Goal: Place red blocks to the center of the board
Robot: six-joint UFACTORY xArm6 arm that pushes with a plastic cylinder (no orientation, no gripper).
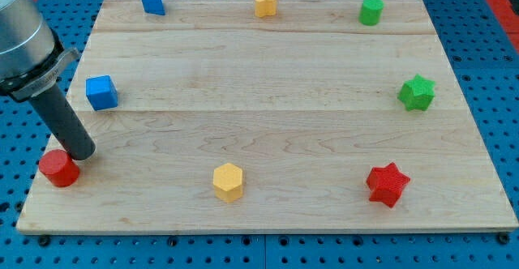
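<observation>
A red round block (59, 168) sits at the board's bottom left corner. A red star block (388, 185) sits at the bottom right. My tip (80, 152) rests on the board just up and right of the red round block, touching or nearly touching it. The rod rises up and left to the arm's grey body at the view's top left.
A blue cube (101, 92) lies above my tip on the left. A blue block (152, 2), a yellow block (266, 3) and a green block (371, 10) line the top edge. A green star (417, 92) is at the right, a yellow hexagon (229, 181) at bottom middle.
</observation>
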